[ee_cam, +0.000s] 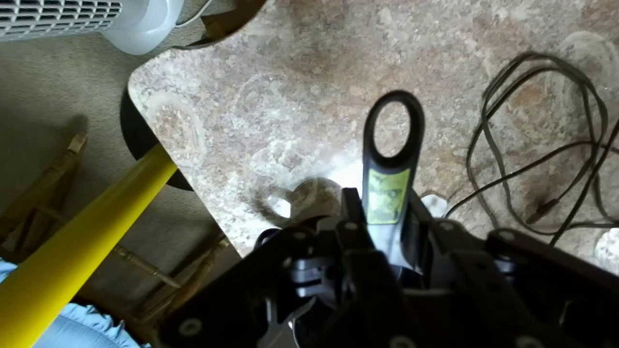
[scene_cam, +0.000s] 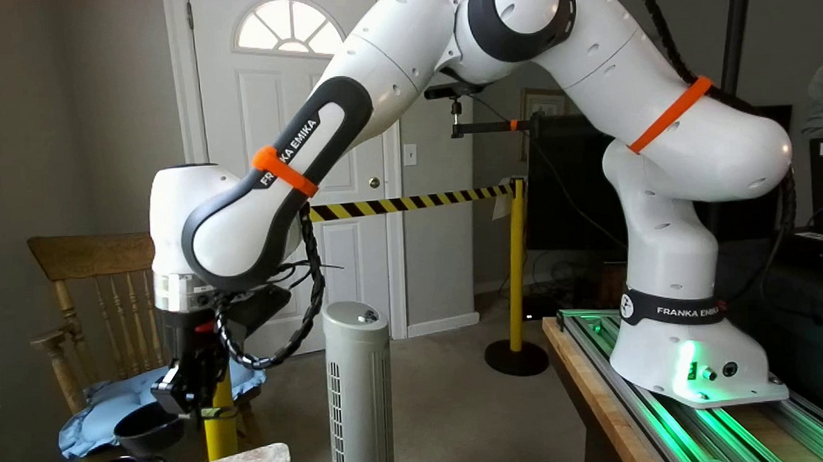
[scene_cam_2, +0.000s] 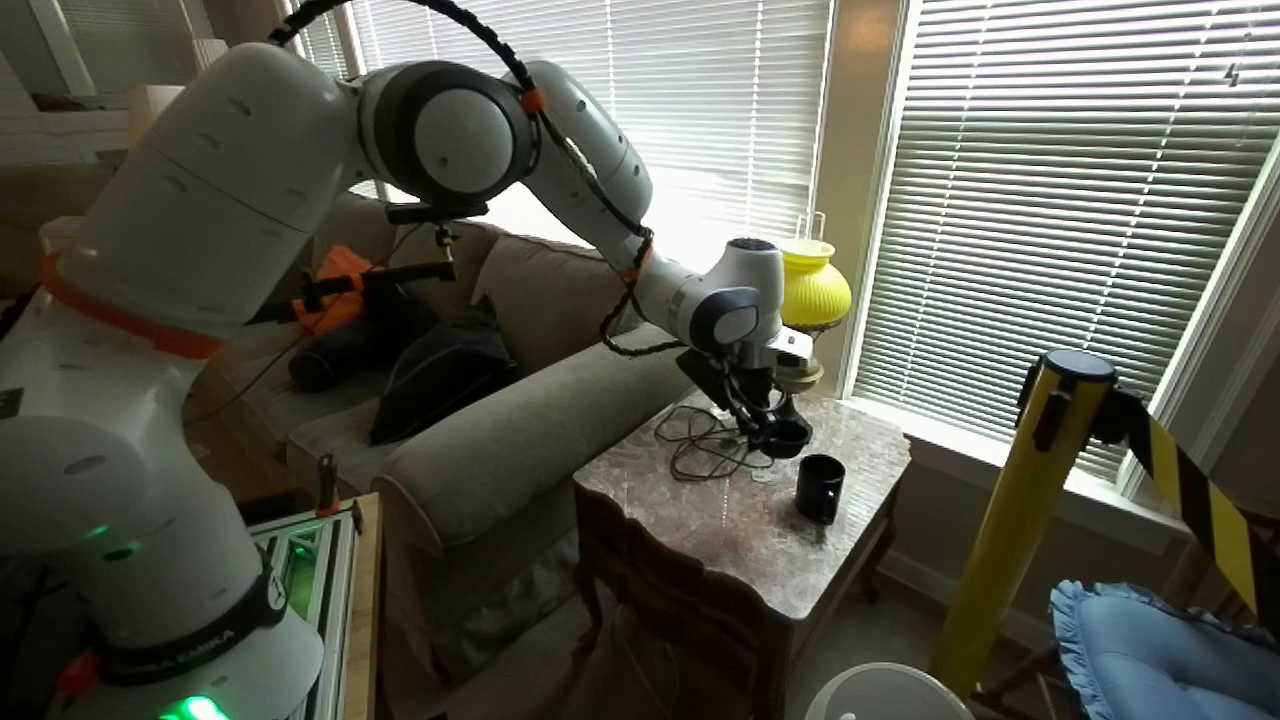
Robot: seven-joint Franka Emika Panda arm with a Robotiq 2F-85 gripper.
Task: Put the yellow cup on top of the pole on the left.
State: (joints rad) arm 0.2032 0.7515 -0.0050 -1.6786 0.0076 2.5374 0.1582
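1. Has the gripper (ee_cam: 384, 208) clamped on the black handle (ee_cam: 392, 164) (ring-ended, with a yellow label) of a round black cup (scene_cam: 146, 431).
2. Holds that cup above the marble-topped table (scene_cam_2: 720, 530), clear of the surface and inward of the edge beside the yellow barrier pole (scene_cam_2: 1012, 535).
3. Hangs near a black mug (scene_cam_2: 820, 488), set upright by that same edge; cannot tell the exact gap.
4. Shows that pole standing on the floor just outside the edge, near the corner by the tower fan (scene_cam: 358, 400), thick and dark-capped, with striped tape (scene_cam_2: 1200, 500) at its top.
5. Along the edge next to the sofa (scene_cam_2: 540, 450), shows a loosely coiled cord (ee_cam: 512, 177); toward the window-side edge, a yellow lamp (scene_cam_2: 815, 290).
6. Past the pole, outside the table's edge, includes a wooden chair (scene_cam: 93, 257) with a blue cushion (scene_cam_2: 1160, 650).
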